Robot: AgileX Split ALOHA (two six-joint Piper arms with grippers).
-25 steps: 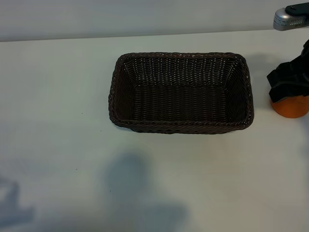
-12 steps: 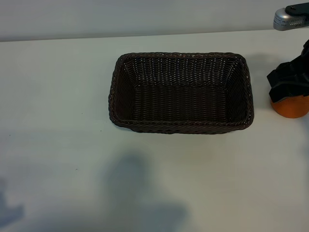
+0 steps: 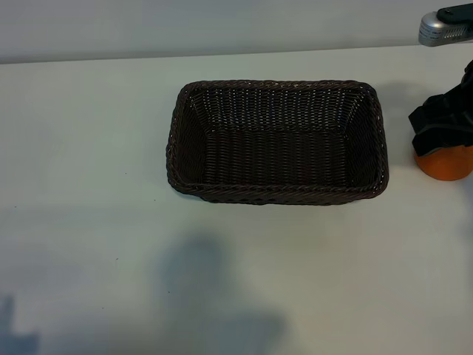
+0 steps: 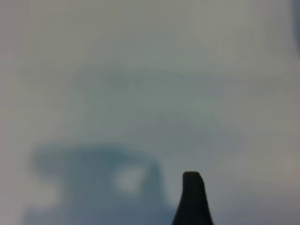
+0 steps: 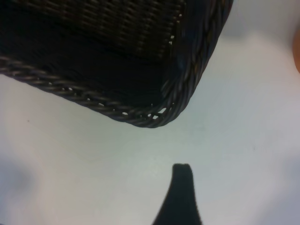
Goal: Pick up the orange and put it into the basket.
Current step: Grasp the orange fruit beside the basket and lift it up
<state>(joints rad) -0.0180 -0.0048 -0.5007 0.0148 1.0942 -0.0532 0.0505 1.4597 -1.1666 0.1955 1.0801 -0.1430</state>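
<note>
The basket (image 3: 277, 140) is a rectangular, dark-brown woven wicker container with rounded corners, sloped sides and a braided rim. It stands upright near the middle of the white surface (image 3: 89, 148), with nothing inside. The orange (image 3: 444, 163), small and bright orange, rests on the surface right of the basket, apart from it, its top covered.

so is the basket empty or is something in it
Empty. The basket shows only bare weave inside; the orange sits on the table to its right, outside it.
</note>
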